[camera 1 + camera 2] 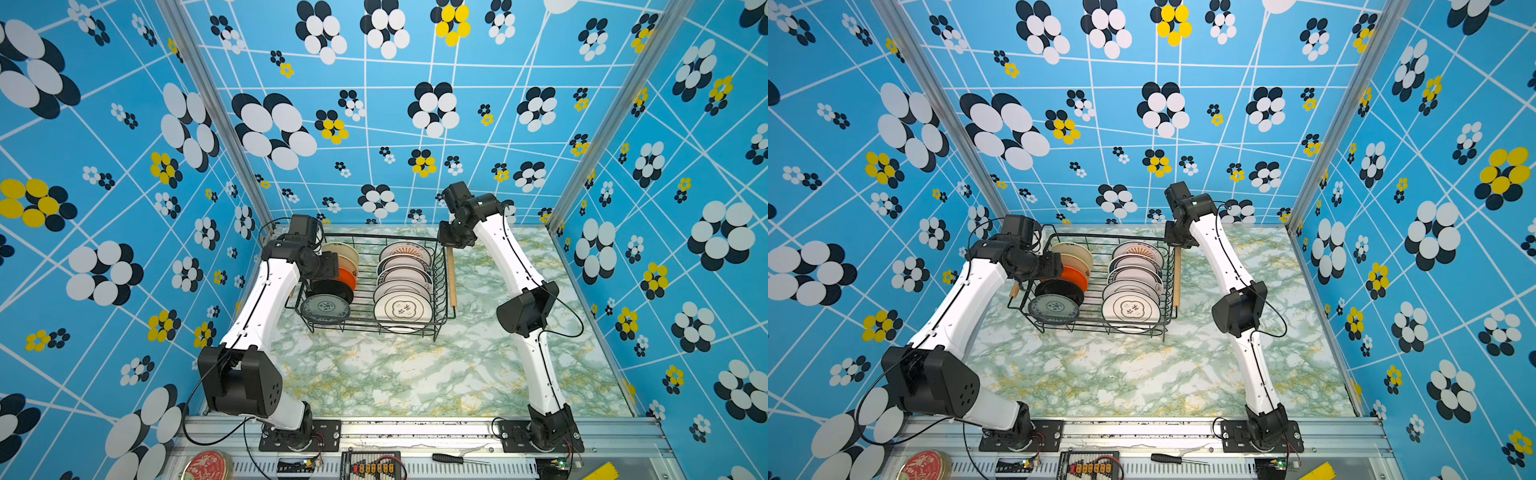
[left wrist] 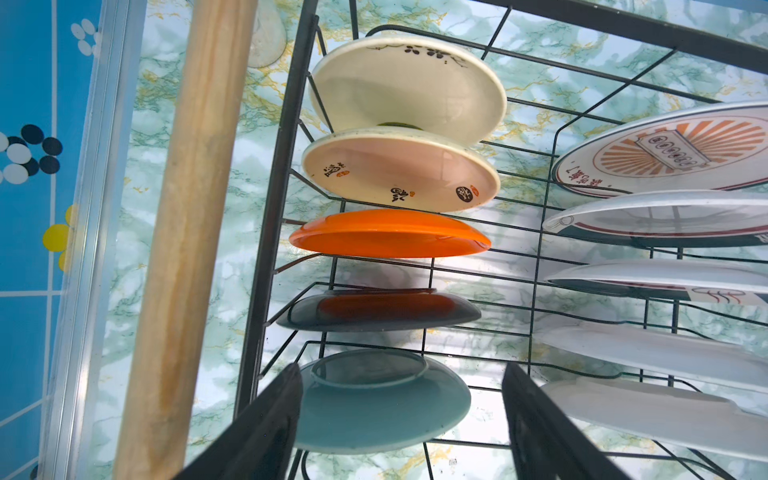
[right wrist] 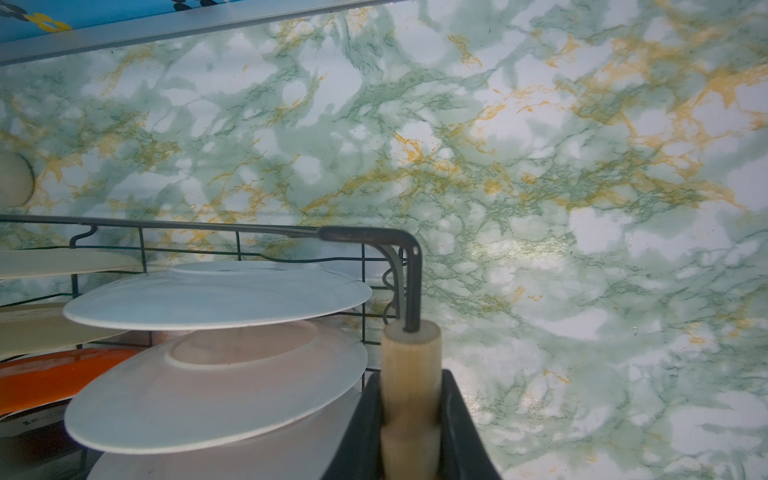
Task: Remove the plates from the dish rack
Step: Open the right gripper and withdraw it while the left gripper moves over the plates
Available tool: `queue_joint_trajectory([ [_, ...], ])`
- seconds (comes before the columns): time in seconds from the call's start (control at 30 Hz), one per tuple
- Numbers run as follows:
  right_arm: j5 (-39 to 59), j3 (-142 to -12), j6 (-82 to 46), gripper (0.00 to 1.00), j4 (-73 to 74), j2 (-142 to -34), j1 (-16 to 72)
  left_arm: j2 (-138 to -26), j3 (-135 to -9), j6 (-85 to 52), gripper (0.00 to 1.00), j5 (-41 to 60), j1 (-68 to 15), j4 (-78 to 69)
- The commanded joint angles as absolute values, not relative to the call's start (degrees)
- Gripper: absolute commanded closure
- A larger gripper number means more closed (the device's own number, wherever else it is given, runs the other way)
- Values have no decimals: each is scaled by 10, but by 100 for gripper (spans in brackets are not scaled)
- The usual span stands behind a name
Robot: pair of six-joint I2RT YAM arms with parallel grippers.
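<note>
Plates (image 1: pixel 401 309) stand on edge in rack (image 1: pixel 374 237) at far side of surface (image 1: pixel 415 374), right end effector (image 3: pixel 411 376) clamped on its wooden handle (image 3: pixel 410 345), left end effector (image 2: pixel 400 374) wide open, empty, framing blue-grey plate (image 2: pixel 386 415): off-centre closing could let glazed rim slip and topple it against black plate (image 2: pixel 374 313).

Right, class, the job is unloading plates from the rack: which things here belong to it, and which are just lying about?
For the job: plates, dish rack, open left gripper over the plates, right gripper shut on the rack's wooden handle.
Lying about: red tin, screwdriver.
</note>
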State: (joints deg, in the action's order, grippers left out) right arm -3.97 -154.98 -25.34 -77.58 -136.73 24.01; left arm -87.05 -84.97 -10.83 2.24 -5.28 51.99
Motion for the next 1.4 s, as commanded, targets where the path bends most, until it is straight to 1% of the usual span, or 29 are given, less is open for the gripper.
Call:
queue_joint_trajectory([
  [0.0, 0, -1563, -218, 90, -742, -1379, 249, -848, -871, -93, 23, 21, -60, 546],
  [0.2, 36, -1560, -175, 89, -742, -1381, 253, -816, -861, -92, 23, 27, -77, 560],
  [0.33, 33, -1559, -158, 90, -738, -1387, 253, -801, -861, -86, 23, 23, -86, 578],
  [0.37, 18, -1559, -156, 89, -737, -1386, 253, -798, -861, -86, 23, 23, -87, 582],
  [0.4, 2, -1559, -159, 89, -735, -1385, 252, -795, -858, -86, 23, 22, -90, 583],
  [0.53, -10, -1559, -179, 89, -722, -1384, 244, -787, -850, -92, 23, 27, -101, 581],
  [0.7, 10, -1558, -182, 89, -705, -1389, 241, -787, -838, -91, 23, 28, -131, 569],
  [0.97, 18, -1557, -187, 76, -687, -1382, 241, -786, -829, -69, 23, 42, -167, 542],
  [1.17, 23, -1541, -186, 71, -674, -1368, 241, -770, -808, -56, 21, 51, -179, 514],
  [1.3, 33, -1540, -187, 57, -677, -1371, 241, -755, -789, -44, 20, 68, -184, 493],
  [1.37, 31, -1540, -187, 56, -679, -1369, 241, -745, -779, -38, 19, 77, -186, 480],
])
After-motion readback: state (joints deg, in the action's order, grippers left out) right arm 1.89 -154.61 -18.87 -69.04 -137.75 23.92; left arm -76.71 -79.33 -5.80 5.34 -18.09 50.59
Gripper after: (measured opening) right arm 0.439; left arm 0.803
